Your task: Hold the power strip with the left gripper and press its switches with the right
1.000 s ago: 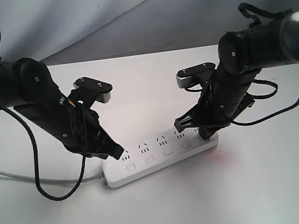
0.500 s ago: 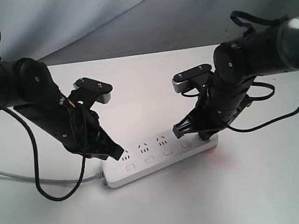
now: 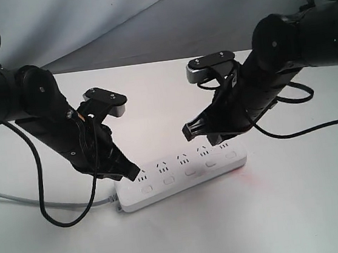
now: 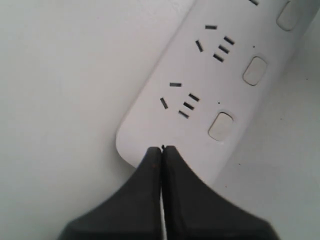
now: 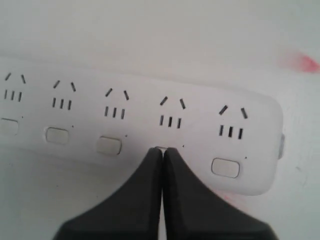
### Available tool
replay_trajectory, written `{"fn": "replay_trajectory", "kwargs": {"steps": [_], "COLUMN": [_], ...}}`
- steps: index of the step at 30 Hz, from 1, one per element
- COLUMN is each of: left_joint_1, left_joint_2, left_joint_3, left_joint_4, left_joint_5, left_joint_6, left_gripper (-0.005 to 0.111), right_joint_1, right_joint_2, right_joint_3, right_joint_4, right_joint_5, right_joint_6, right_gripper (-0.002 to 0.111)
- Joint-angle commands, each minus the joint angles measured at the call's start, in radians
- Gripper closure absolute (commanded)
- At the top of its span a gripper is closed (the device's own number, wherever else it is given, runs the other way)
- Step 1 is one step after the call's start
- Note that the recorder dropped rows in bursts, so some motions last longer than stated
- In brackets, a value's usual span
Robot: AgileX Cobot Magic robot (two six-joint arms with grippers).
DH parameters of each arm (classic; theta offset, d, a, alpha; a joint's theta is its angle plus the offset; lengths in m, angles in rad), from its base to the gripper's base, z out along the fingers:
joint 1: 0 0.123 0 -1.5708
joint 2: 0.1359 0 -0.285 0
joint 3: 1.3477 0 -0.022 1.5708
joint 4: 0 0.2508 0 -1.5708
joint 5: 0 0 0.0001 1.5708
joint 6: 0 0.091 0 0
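Observation:
The white power strip (image 3: pixel 183 172) lies on the white table, its grey cord (image 3: pixel 37 204) running off to the left. My left gripper (image 3: pixel 133 172) is shut, with its tips resting on the strip's cord end. In the left wrist view the tips (image 4: pixel 163 148) meet the strip (image 4: pixel 215 75) just short of the nearest switch (image 4: pixel 220 125). My right gripper (image 3: pixel 192 132) is shut and hangs a little above the strip. In the right wrist view its tips (image 5: pixel 163 150) cover one switch, between a visible switch (image 5: pixel 108 145) and the end switch (image 5: pixel 225 167) of the strip (image 5: pixel 140 85).
A grey cloth backdrop (image 3: pixel 144 13) hangs behind the table. A faint red light patch (image 3: pixel 248 181) shows on the table by the strip's right end. Black cables (image 3: pixel 50 213) loop from the left arm down onto the table.
My right gripper has risen off the strip's right end and shifted left along it. The left gripper and the strip have not moved.

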Motion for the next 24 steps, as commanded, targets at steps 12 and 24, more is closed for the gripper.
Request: {"fn": "replay_trajectory", "kwargs": {"steps": [12, 24], "left_joint_1": [-0.006, -0.006], "left_joint_2": [0.000, 0.000], "left_joint_3": [-0.003, -0.003], "left_joint_4": [0.001, 0.001], "left_joint_5": [0.000, 0.000], "left_joint_6": [-0.008, -0.008], "left_gripper": [0.107, 0.107], "right_joint_1": [0.003, 0.003], "right_joint_2": [0.086, 0.128], "right_joint_3": [-0.002, -0.002], "right_joint_4": [0.026, 0.026], "right_joint_5": [-0.010, -0.022], "right_joint_6": [-0.027, -0.027], "right_gripper": [0.108, 0.108]}}
